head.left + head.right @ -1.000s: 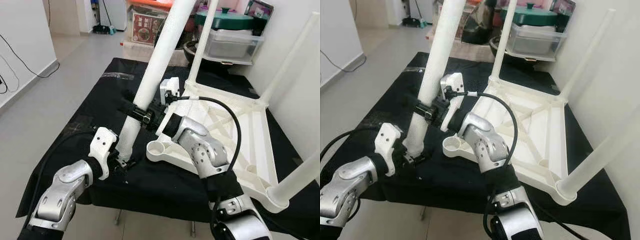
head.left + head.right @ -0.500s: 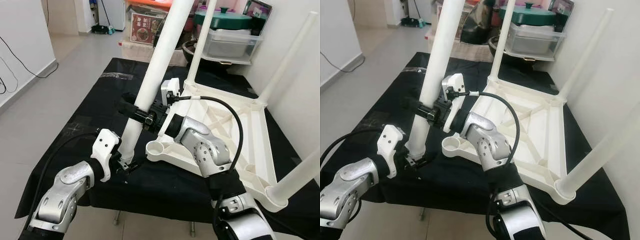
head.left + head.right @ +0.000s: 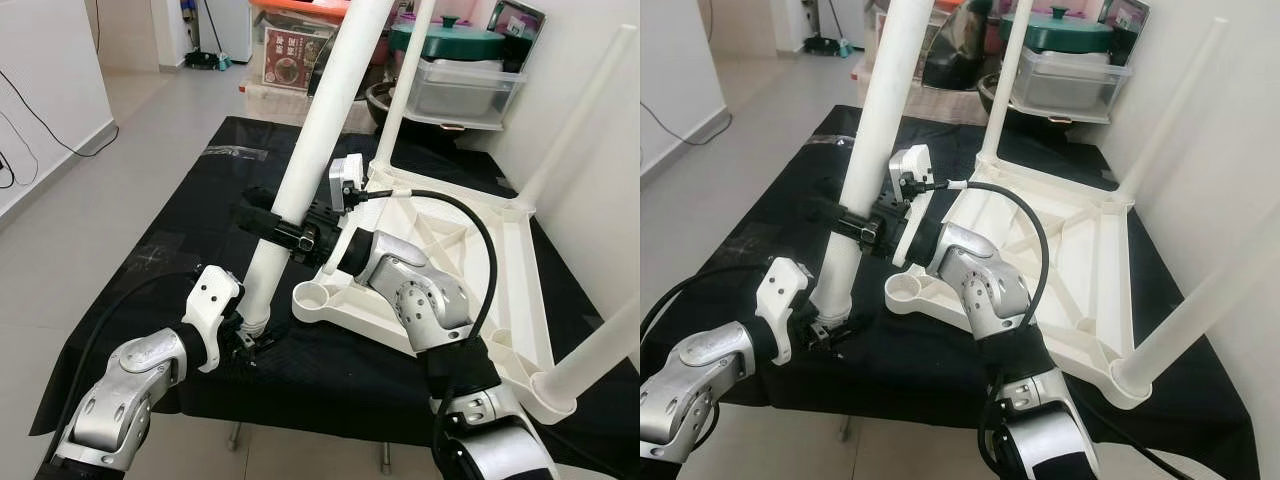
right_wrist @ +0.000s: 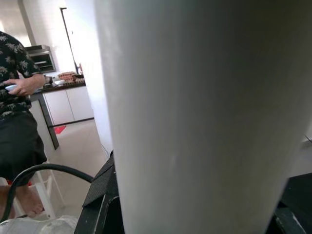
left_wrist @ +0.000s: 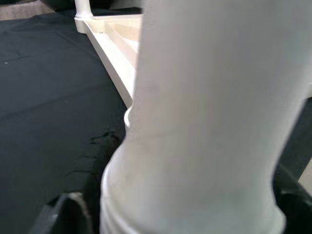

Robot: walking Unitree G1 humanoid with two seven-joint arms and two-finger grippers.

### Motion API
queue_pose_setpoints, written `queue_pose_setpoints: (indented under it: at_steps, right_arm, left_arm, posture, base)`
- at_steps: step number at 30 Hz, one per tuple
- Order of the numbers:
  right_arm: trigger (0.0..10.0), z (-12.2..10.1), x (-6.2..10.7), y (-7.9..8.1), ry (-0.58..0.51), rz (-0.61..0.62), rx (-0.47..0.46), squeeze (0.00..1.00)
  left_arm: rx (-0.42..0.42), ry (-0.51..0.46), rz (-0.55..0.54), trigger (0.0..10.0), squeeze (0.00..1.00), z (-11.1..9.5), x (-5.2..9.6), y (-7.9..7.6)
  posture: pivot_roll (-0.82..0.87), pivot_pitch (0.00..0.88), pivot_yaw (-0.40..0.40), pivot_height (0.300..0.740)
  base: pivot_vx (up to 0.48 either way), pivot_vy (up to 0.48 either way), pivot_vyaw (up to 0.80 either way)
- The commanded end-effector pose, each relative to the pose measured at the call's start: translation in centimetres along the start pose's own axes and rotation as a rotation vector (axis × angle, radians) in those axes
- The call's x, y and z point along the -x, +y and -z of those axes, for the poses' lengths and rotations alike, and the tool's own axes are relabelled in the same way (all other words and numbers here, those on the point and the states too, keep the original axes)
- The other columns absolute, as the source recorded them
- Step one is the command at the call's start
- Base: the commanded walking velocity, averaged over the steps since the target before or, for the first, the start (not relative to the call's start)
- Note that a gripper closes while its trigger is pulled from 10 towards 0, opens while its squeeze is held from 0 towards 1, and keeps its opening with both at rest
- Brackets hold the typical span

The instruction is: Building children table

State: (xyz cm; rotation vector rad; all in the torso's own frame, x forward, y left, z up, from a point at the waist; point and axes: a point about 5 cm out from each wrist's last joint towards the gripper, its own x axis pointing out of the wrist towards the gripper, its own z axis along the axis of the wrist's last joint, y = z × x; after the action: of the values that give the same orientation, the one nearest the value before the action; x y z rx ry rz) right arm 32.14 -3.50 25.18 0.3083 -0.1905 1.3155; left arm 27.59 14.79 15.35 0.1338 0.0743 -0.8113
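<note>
While three legs already stand up from the overturned white tabletop [image 3: 470, 270], which lies on the black cloth [image 3: 150, 250] right beside both pincers, the fourth corner socket [image 3: 312, 296] is empty, so by my reading the build is most of the way done, with one leg left to seat.

That loose leg [image 3: 310, 130] leans steeply between the two pincers, its thick lower end just beside the empty socket, on the side away from the tabletop, and not yet in it. The right gripper [image 3: 283, 226] is clamped round the leg partway up, its black fingers pinching the tube from both sides. Below it, the left gripper [image 3: 245, 335] sits at the leg's foot, closed on the flared end, which fills its wrist camera. In the right wrist view a person [image 4: 17, 97] stands in the far room.

Against the picture of a second ago, the leg's foot has been carried a little nearer the socket, the left gripper has shifted with it, and the right wrist has moved slightly sideways with the tube. The tabletop has not moved.
</note>
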Motion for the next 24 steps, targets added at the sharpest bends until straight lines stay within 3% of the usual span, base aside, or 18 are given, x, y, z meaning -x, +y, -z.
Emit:
queue_pose_setpoints:
  at_steps: [1,9,10,11,12,13,16,18,19,21,22,23,24]
  right_arm:
    - [0.0,0.3,-0.5,0.7,0.002,-0.043,-0.014,0.01]
    - [0.0,0.5,-0.7,0.5,0.017,0.007,-0.006,0.0]
    - [10.0,0.7,-0.8,0.1,0.019,0.07,-0.013,0.0]
    - [10.0,0.7,-0.8,-0.3,0.013,0.118,-0.018,0.71]
    - [10.0,0.7,-0.8,-0.5,0.008,0.147,-0.023,0.71]
    - [10.0,0.7,-0.8,-0.9,-0.008,0.194,-0.042,1.0]
    - [10.0,0.8,-0.7,-1.4,-0.005,0.29,-0.043,1.0]
    - [10.0,0.8,-0.7,-1.4,-0.005,0.29,-0.043,1.0]
    - [10.0,1.0,-0.7,-1.7,-0.004,0.367,-0.065,1.0]
    - [10.0,1.0,-0.7,-1.7,-0.004,0.367,-0.065,1.0]
    - [10.0,1.2,-0.6,-1.9,-0.005,0.421,-0.096,0.87]
    - [10.0,1.5,-0.4,-1.9,-0.008,0.469,-0.14,0.0]
    - [10.0,1.5,-0.4,-1.9,-0.008,0.469,-0.14,0.0]
  left_arm:
    - [0.0,-0.017,0.062,0.0,0.0,-0.2,-0.3,-0.9]
    - [-0.013,-0.036,0.073,0.0,0.0,-0.6,-0.4,-1.2]
    - [-0.022,-0.033,0.057,0.0,0.0,-0.6,-0.4,-1.0]
    - [-0.027,-0.028,0.042,8.9,0.0,-0.6,-0.5,-0.9]
    - [-0.03,-0.024,0.032,8.9,0.0,-0.6,-0.5,-0.8]
    - [-0.041,-0.016,0.0,10.0,0.0,-0.5,-0.6,-0.4]
    - [-0.058,-0.006,-0.059,10.0,0.0,-0.6,-0.7,0.3]
    - [-0.058,-0.006,-0.059,10.0,0.0,-0.6,-0.7,0.3]
    - [-0.082,0.008,-0.095,10.0,0.0,-0.5,-0.8,0.7]
    - [-0.082,0.008,-0.095,10.0,0.0,-0.5,-0.8,0.7]
    - [-0.099,0.019,-0.116,10.0,0.0,-0.5,-0.9,1.0]
    - [-0.119,0.036,-0.125,10.0,0.0,-0.3,-0.9,1.0]
    - [-0.119,0.036,-0.125,10.0,0.0,-0.3,-0.9,1.0]
  posture:
    - [0.1,0.0,-0.121,0.74]
    - [0.1,0.0,-0.122,0.74]
    - [0.1,0.0,-0.12,0.74]
    - [0.1,0.0,-0.12,0.74]
    - [0.1,0.0,-0.12,0.74]
    - [0.11,0.0,-0.122,0.74]
    - [0.1,0.0,-0.121,0.74]
    - [0.1,0.0,-0.121,0.74]
    - [0.1,0.0,-0.121,0.74]
    - [0.1,0.0,-0.121,0.74]
    - [0.1,0.0,-0.119,0.74]
    - [0.09,0.0,-0.115,0.74]
    - [0.09,0.0,-0.115,0.74]
  base:
    - [0.0,0.0,0.0]
    - [0.0,0.0,0.0]
    - [0.0,0.0,0.0]
    - [0.0,0.0,0.0]
    - [0.0,0.0,0.0]
    - [0.0,0.0,0.0]
    - [0.0,0.0,0.0]
    - [0.0,0.0,0.0]
    - [0.0,0.0,0.0]
    - [0.0,0.0,0.0]
    - [0.0,0.0,0.0]
    - [0.0,0.0,0.0]
    - [0.0,0.0,0.0]
